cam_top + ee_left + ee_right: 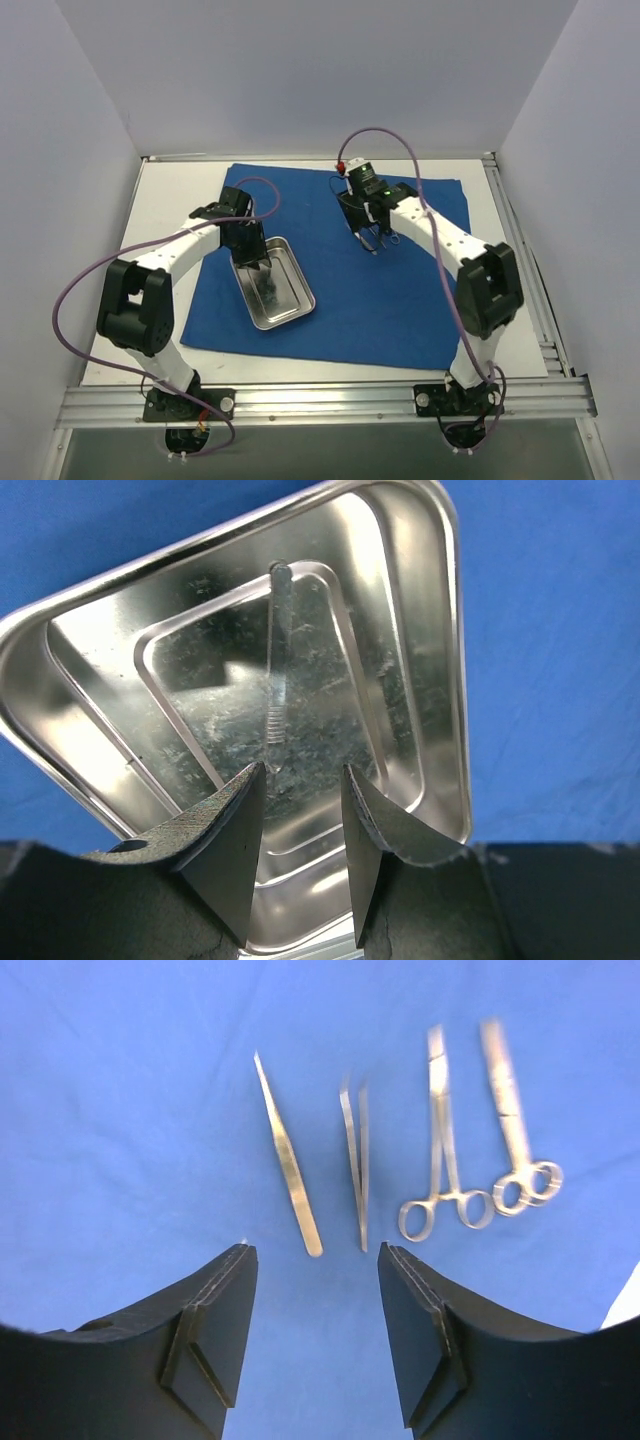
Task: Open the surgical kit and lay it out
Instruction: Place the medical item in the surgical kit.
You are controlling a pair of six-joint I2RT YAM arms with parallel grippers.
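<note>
Remote console, both arms over the laid-out kit: the left gripper (pixel 303 773) hangs low above the steel tray (pixel 430 600), jaws about half parted and clasping nothing. A slender instrument (pixel 278 660) lies flat on the tray floor, running straight away from the fingers; its near end sits just ahead of one fingertip, and I cannot tell whether they touch. The tray's near rim is partly hidden beneath the fingers, and one far corner is cut off by the frame.

The right gripper (pixel 315 1250) hovers over the royal-blue cloth wrap (pixel 130 1090), jaws wide apart and empty. Ahead of the gap lie closed tweezers (pixel 288 1160) and splayed tweezers (pixel 355 1150); off to its right lie an inner ring-handled instrument (pixel 442 1130) and an outer ring-handled instrument (pixel 508 1110), rings toward the fingers. Their far tips are blurred, so I cannot tell scissors from clamps; a white patch (pixel 625 1310) at the frame edge I cannot identify.

From overhead, open cloth spreads between the two grippers and behind the right one; the cloth's far edge runs near, beyond its fingers; the tray sits on the cloth near its edge, with the bare table (pixel 170 200) just outside the left arm; the four instruments are mostly hidden under the right gripper there.
</note>
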